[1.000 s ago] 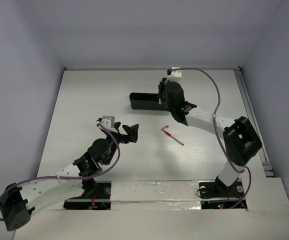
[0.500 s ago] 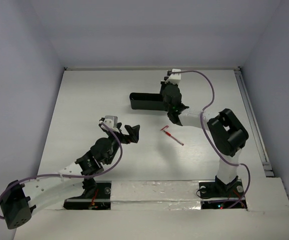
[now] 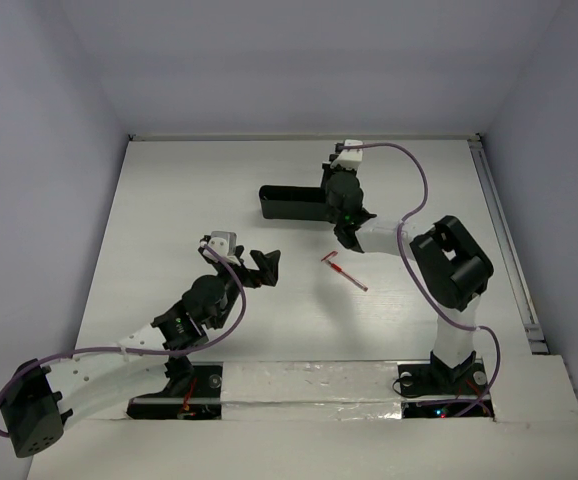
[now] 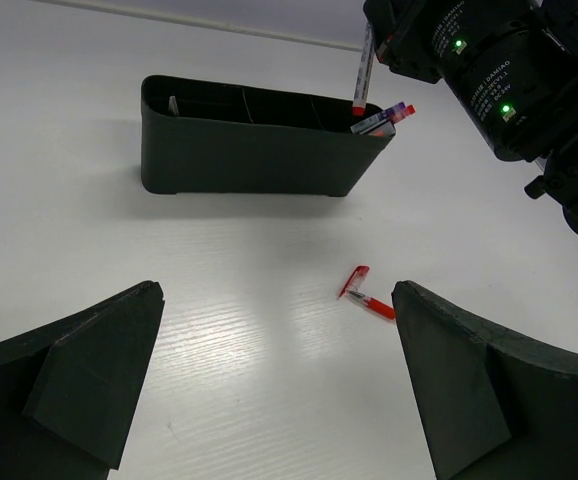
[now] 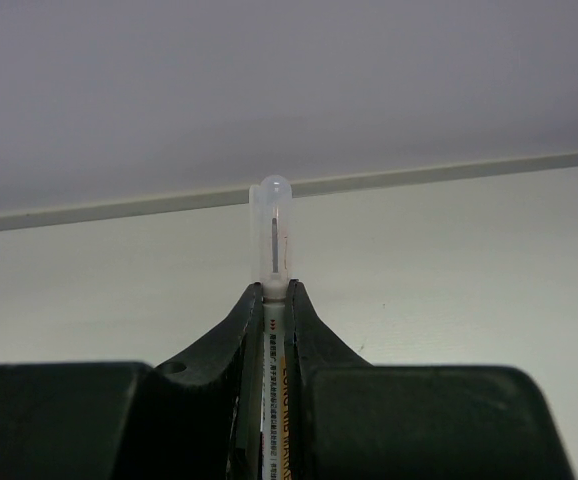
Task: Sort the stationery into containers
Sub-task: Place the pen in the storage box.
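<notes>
While the right gripper (image 5: 272, 300) hangs over the right-hand end of the black tray (image 4: 249, 150), its jaws are pressed hard together on a red-and-clear pen (image 5: 272, 230), which stands nearly upright with its clear cap poking out above the fingertips. From the left wrist view the pen's lower end sits at the tray's rim, or just inside it. I can't tell whether it touches the floor of the tray.

This looks like the drop-off, and the way to do it well is to be patient. I'd want the pen's lower end sunk well below the rim before the jaws part, and the pen kept upright so it slides down rather than tipping over the wall. A couple of pens (image 4: 389, 115) already lean out of that same end, their tips above the rim, so the drop should go just beside them and not on top of them.

The left gripper (image 3: 261, 266) hovers over the middle of the table (image 3: 169, 200), fingers spread wide and holding nothing. The loose red pen (image 4: 369, 298) lies flat on the table ahead of it — nearer its right finger, and well clear of the tray.
</notes>
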Controlling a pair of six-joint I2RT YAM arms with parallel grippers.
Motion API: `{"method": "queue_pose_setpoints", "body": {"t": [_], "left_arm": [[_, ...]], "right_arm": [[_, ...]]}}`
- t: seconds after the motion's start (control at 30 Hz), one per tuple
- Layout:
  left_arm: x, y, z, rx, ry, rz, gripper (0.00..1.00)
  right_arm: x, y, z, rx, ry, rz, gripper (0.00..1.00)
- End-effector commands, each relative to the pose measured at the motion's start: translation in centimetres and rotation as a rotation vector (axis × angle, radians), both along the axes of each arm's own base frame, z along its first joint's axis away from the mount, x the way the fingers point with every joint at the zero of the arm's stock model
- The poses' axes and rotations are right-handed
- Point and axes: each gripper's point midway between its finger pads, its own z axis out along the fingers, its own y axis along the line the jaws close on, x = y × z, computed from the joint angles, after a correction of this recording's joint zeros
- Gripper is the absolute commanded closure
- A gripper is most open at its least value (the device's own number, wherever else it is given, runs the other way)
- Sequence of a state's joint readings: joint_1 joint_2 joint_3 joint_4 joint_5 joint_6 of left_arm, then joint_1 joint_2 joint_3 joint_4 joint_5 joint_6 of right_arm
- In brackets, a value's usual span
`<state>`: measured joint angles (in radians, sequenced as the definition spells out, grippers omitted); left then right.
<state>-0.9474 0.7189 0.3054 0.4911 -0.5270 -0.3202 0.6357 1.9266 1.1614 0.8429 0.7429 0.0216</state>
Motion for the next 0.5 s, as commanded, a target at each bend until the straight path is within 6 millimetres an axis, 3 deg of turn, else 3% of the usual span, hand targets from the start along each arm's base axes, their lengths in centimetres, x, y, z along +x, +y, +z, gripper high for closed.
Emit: {"method": "queue_pose_setpoints", "body": {"t": [0.0, 0.47], "left_arm": [[0.2, -0.4, 3.0, -0.075, -0.055, 0.000, 0.01], [0.3, -0.2, 3.2, -0.078, -0.059, 0.009, 0.01]], "right_arm": [[0.2, -0.8, 1.1, 0.015, -0.060, -0.042, 1.00], [0.3, -0.6, -0.1, -0.006, -0.039, -0.036, 0.96]]}}
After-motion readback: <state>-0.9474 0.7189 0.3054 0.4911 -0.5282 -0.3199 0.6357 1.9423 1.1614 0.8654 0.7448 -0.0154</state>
